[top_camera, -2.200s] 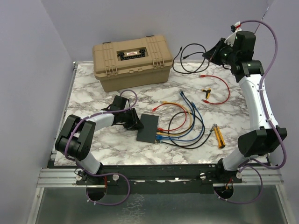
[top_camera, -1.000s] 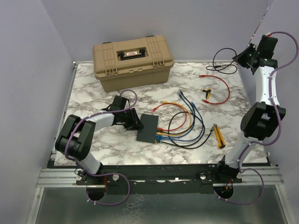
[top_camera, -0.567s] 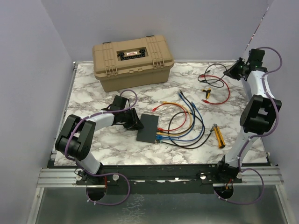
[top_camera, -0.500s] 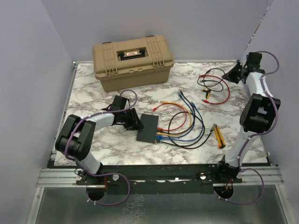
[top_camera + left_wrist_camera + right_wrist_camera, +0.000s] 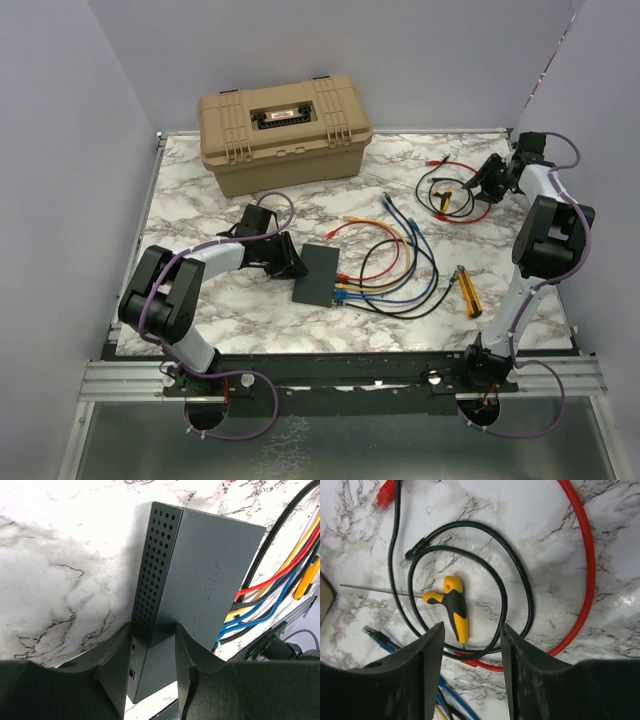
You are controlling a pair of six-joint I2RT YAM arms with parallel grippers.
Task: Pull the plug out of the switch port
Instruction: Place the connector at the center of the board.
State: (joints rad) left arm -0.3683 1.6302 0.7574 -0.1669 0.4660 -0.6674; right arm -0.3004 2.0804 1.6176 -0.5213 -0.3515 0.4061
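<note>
The switch (image 5: 320,274) lies flat near the table's middle, a thin black box (image 5: 205,580) with a perforated side. My left gripper (image 5: 289,264) is shut on its left edge, one finger (image 5: 116,665) on each face. Red, yellow, blue and black plugs (image 5: 343,286) sit in the port row along its right end. A loose black cable (image 5: 445,188) lies coiled at the back right, its free plug (image 5: 415,550) on the marble. My right gripper (image 5: 483,184) hangs open just above that coil (image 5: 506,600), holding nothing.
A tan toolbox (image 5: 285,130) stands at the back left. A yellow-black T-handle tool (image 5: 455,607) and a loose red cable (image 5: 585,580) lie under the black coil. A yellow utility knife (image 5: 467,292) lies right of the cable loops (image 5: 400,260).
My right arm came down from the back right corner with the black cable, then opened its jaws; the cable now lies coiled on the table. The left arm has not moved.
</note>
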